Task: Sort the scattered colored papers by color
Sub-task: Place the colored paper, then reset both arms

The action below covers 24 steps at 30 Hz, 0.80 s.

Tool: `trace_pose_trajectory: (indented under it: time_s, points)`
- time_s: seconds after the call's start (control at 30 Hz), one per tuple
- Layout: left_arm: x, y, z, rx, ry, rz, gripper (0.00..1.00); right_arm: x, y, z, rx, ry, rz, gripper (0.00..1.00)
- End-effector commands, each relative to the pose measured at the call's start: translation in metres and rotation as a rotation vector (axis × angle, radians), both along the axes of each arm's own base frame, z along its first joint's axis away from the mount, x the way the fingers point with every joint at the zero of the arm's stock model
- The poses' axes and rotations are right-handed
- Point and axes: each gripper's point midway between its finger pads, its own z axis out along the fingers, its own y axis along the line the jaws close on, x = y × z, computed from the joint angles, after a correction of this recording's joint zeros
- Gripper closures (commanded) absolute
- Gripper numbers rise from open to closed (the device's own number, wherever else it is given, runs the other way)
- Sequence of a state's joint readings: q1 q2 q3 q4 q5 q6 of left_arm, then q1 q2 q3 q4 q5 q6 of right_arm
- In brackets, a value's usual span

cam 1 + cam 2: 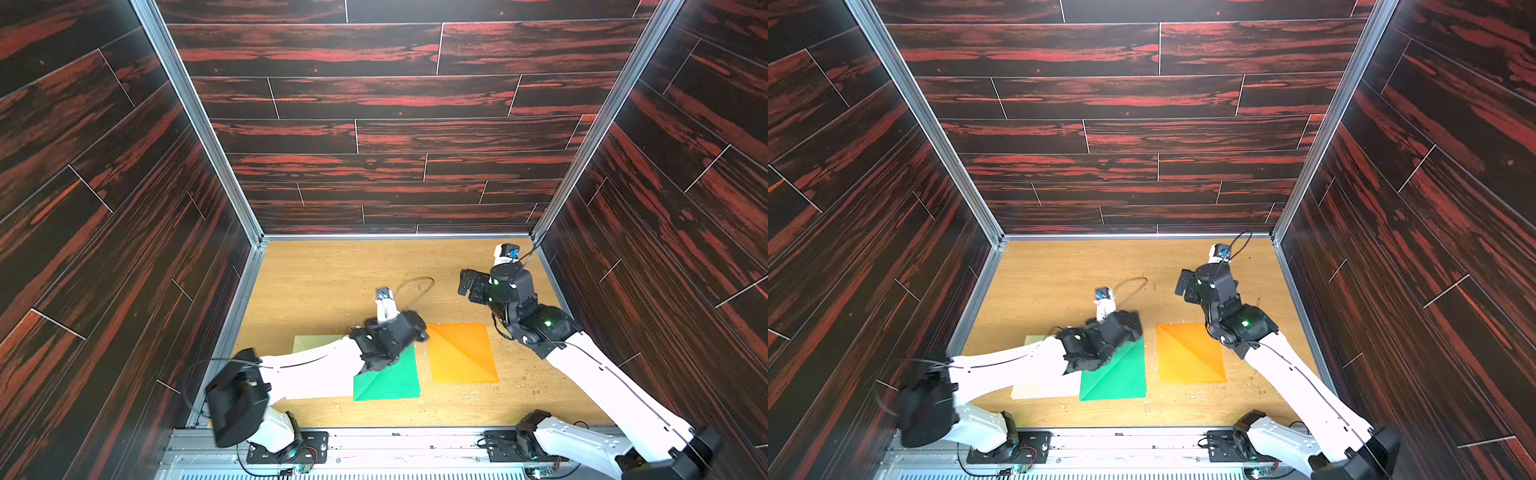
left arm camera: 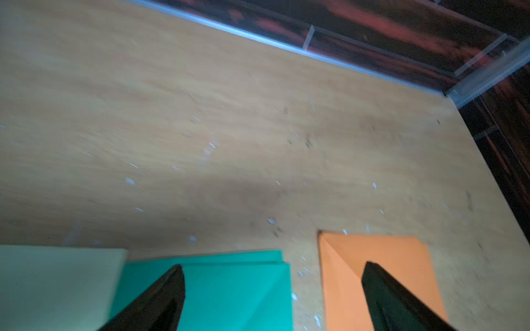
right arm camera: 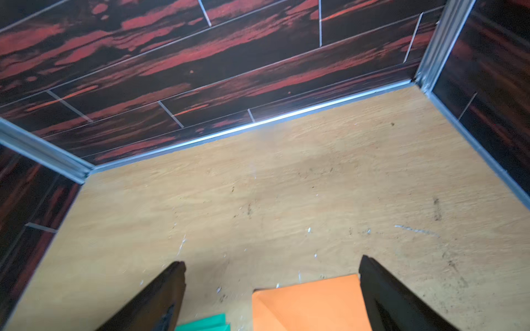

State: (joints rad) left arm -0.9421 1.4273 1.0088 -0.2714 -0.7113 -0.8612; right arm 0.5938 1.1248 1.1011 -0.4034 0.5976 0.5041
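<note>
The colored papers lie in a row near the front of the tan tabletop: cream (image 1: 316, 388) (image 1: 1042, 388) at the left, green (image 1: 390, 380) (image 1: 1117, 378) in the middle, orange (image 1: 461, 353) (image 1: 1190, 353) at the right. The left wrist view shows two green sheets (image 2: 229, 292) stacked slightly offset, beside cream (image 2: 57, 286) and creased orange (image 2: 387, 266). My left gripper (image 1: 411, 332) (image 1: 1129, 328) (image 2: 274, 265) hangs open over the green stack's far edge, holding nothing. My right gripper (image 1: 471, 286) (image 1: 1187, 286) (image 3: 272, 259) is open beyond the orange paper (image 3: 309, 303), holding nothing.
Dark red-streaked walls with aluminium corner rails (image 1: 199, 120) close in the table on three sides. Small pale crumbs (image 2: 271, 220) speckle the wood. A black cable loop (image 1: 415, 284) arches from the left wrist. The left arm (image 1: 311, 365) covers much of the cream paper.
</note>
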Motion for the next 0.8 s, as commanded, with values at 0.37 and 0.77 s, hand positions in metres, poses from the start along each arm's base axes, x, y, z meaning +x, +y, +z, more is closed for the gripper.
trace_pose_trajectory:
  time_s: [0.37, 0.77]
  points:
    - [0.045, 0.313, -0.028, 0.283, -0.106, 0.552, 0.00, 0.043, -0.063, -0.116, -0.270, -0.248, -0.072, 0.09]
    - [0.090, 0.327, -0.079, 0.353, -0.085, 0.463, 0.02, 0.021, -0.097, -0.124, -0.407, -0.435, -0.129, 0.07]
